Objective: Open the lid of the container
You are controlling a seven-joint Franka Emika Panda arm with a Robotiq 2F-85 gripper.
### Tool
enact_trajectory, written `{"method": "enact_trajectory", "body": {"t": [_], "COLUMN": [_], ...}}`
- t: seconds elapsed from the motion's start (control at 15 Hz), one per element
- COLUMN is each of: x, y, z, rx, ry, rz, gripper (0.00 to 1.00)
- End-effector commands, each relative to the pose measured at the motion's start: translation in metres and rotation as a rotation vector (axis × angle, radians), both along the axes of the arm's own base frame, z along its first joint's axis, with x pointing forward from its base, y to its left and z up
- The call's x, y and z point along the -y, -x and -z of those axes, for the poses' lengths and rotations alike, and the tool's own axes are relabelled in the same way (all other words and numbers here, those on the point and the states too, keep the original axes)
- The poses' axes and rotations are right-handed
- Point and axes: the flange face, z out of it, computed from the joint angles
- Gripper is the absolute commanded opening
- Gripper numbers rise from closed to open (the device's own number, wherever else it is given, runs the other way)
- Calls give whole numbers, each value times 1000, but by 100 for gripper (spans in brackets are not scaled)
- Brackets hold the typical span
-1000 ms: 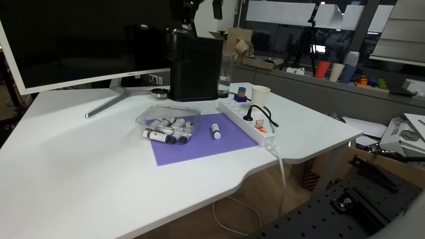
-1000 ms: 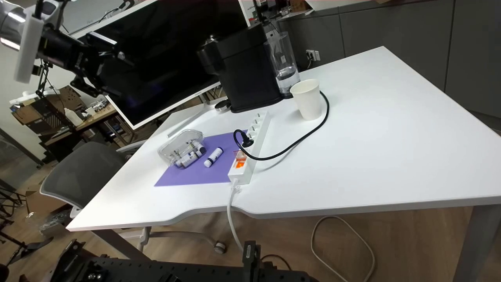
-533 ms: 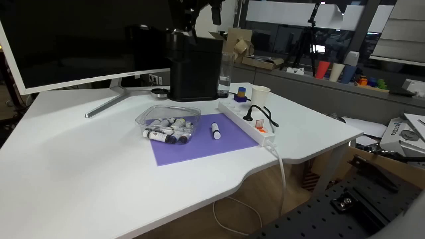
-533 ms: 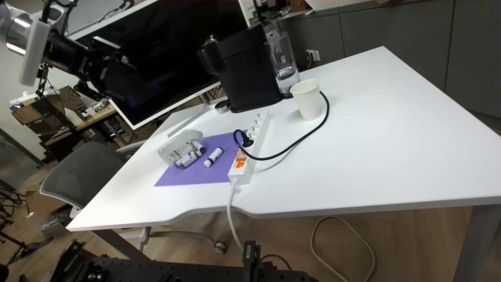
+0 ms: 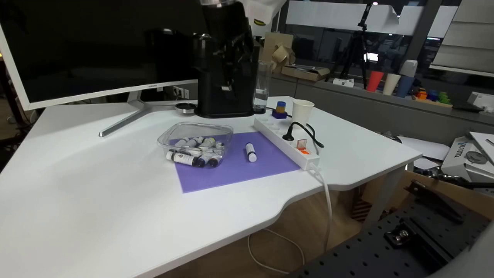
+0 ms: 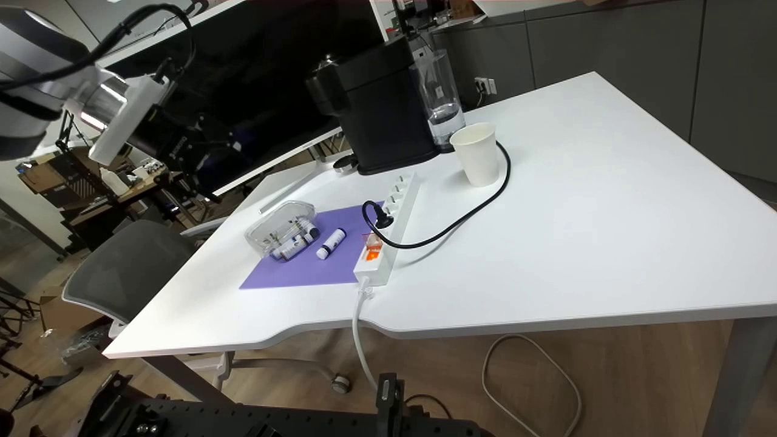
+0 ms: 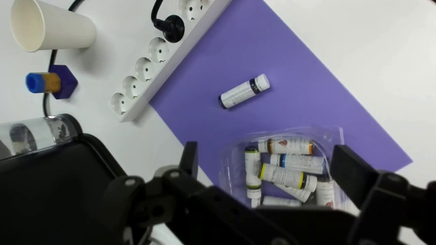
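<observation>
Clear plastic container [image 5: 184, 130], holding white-labelled vials [image 7: 282, 176], sits partly on a purple sheet [image 5: 235, 175] and partly past its edge on a white table [image 5: 115, 216]. Around it is room to move: in an exterior view, the table runs broad to its left and forward to the curved front edge. Toward the back stand a monitor [image 5: 100, 50] and a tall black box [image 6: 385, 112]; on the right, a power strip [image 5: 281, 143] lies along the sheet's edge, with a cup [image 5: 302, 111] beyond. One loose vial [image 5: 251, 152] rests on the sheet between container and power strip. The gripper [image 7: 270, 165] hangs well above the table, apart from all of these; in the wrist view its fingers [image 7: 351, 174] are spread wide, released, and the container shows in the gap between them.
</observation>
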Motion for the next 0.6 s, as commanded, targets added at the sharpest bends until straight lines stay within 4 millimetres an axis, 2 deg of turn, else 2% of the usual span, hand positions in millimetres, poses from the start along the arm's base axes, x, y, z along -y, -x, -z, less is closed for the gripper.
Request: {"method": "enact_trajectory", "body": {"t": [0.0,0.27,0.4,0.53], "x": [2,-10,-14,-14], "y": [-11,-10,-9,-1], "z": [32,62,67,71], "rx": [-85,-145,-143,-164], "ry": [8,35,96,51], "rz": [-84,-177,-199,-194], "gripper": [100,100,100,100]}}
